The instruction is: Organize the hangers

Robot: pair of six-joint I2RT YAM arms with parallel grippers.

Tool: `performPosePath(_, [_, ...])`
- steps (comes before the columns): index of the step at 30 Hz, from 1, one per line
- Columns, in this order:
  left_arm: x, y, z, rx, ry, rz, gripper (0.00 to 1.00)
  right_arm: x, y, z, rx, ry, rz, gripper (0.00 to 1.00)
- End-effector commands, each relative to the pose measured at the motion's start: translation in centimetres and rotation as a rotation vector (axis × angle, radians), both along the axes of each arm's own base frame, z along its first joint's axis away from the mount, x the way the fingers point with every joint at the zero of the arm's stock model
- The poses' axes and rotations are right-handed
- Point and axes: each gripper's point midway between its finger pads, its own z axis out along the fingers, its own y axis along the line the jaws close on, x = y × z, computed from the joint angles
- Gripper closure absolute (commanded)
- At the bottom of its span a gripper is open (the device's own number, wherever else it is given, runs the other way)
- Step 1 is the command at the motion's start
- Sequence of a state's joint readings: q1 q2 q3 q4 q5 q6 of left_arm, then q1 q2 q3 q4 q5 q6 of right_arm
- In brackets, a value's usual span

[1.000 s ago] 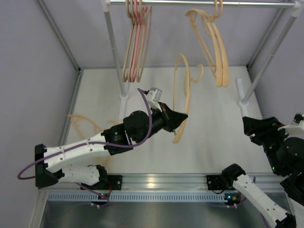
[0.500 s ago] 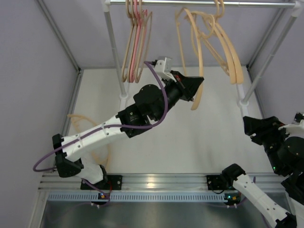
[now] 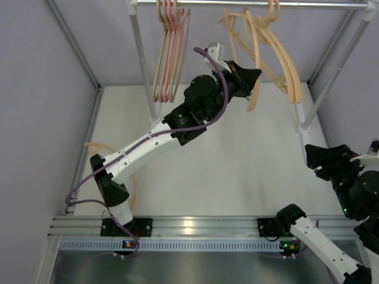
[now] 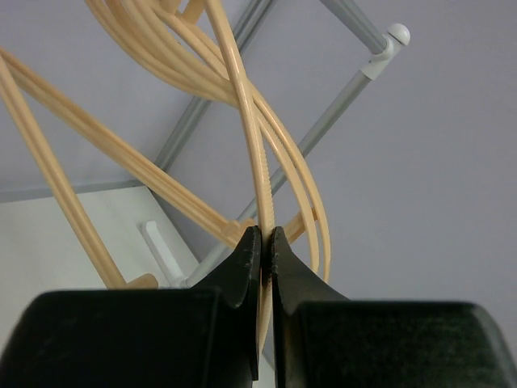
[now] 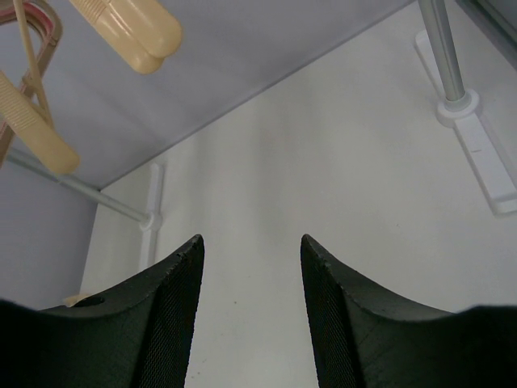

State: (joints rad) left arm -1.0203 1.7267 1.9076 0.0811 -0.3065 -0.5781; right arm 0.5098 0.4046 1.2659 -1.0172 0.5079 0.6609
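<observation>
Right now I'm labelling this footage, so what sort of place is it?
Probably a robot test cell mocked up as a closet: hangers on a metal rail, plain grey walls, two arms bolted to a table.

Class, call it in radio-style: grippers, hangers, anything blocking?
Left gripper shut on tan hanger near rail. Right gripper open, empty. Hung hangers crowd it.

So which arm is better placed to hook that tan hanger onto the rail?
Left. The left gripper is shut on the hanger, up by the rail beside the hung ones. The right gripper is open and empty, low at the right edge.
</observation>
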Motion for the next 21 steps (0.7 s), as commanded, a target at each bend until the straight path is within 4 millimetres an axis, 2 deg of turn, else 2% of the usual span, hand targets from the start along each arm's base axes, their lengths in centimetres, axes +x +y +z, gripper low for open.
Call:
performPosePath(1, [-0.4,0.6,4.8,-0.096,-0.058,-0.043,1.00,-0.4,-0.1,0.5,-0.024,0.008,0.019,0.50])
performPosePath(3, [0.3,-0.3,4.1,-0.082,-0.046,-0.047,1.00,-0.5,-0.2,0.5,-0.021,0.003,0.016,0.50])
performPosePath(9, [1.8,-1.0,2.8,-0.090,-0.003,-0.047,1.00,-0.8,-0.3,0.4,-0.020,0.006,0.016,0.50])
performPosePath(21, [3.6,-0.4,1.3,-0.129,0.046,-0.045,1.00,-1.0,-0.6,-0.1,-0.026,0.012,0.008,0.50])
